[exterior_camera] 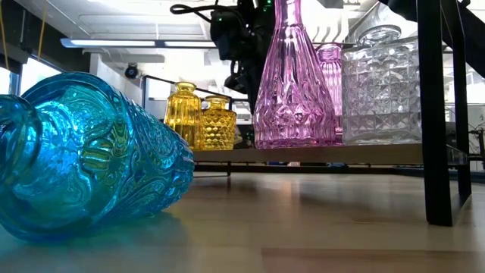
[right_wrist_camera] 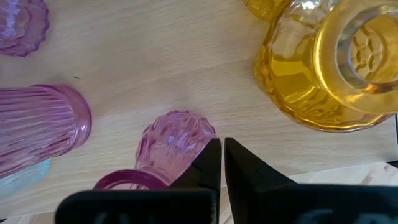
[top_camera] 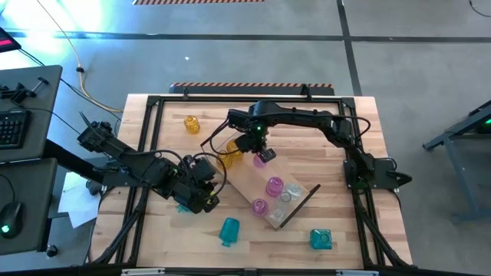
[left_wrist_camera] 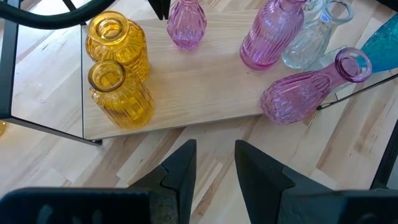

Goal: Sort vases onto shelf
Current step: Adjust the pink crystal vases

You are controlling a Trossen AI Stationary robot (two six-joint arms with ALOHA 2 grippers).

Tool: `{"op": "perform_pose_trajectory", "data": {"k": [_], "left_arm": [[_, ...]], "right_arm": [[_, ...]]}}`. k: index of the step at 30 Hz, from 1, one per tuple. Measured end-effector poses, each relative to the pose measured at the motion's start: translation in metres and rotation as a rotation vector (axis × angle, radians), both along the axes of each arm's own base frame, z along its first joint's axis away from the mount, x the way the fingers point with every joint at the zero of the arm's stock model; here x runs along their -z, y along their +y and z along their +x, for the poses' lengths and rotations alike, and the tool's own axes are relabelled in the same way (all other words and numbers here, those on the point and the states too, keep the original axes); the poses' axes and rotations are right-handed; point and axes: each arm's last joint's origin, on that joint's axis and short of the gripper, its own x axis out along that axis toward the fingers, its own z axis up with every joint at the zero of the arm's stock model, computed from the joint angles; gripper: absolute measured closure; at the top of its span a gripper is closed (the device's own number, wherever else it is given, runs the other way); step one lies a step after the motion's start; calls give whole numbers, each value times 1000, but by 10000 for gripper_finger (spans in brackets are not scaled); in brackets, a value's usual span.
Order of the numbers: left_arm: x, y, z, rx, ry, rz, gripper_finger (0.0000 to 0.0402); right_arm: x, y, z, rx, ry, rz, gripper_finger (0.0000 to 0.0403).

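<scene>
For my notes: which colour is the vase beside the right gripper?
Pink vase; right wrist view shows it best.

My two arms are dark, nearly black all over, built of chunky jointed segments with thin black cables looping along them. A small green light glows on my right arm near its wrist. My left fingers (left_wrist_camera: 186, 171) are matte black wedges with angular, stepped inner faces; my right fingers (right_wrist_camera: 239, 171) are equally black, flat-sided and tapering to points.
</scene>
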Motion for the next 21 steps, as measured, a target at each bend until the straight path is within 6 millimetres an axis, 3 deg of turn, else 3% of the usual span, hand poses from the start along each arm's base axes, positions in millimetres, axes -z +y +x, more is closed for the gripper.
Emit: {"op": "perform_pose_trajectory", "data": {"k": [8,14,21], "left_arm": [[0,-1,0,4,1,1,298],[0,-1,0,8,3,1,298],[1,-1,-1,13,16,-15,298]], "right_arm": [[0,0,3,-3,-27,-6,403],[19,-2,10,-7,7,-5,403],[20,-6,9,2,18,-21,403]]}}
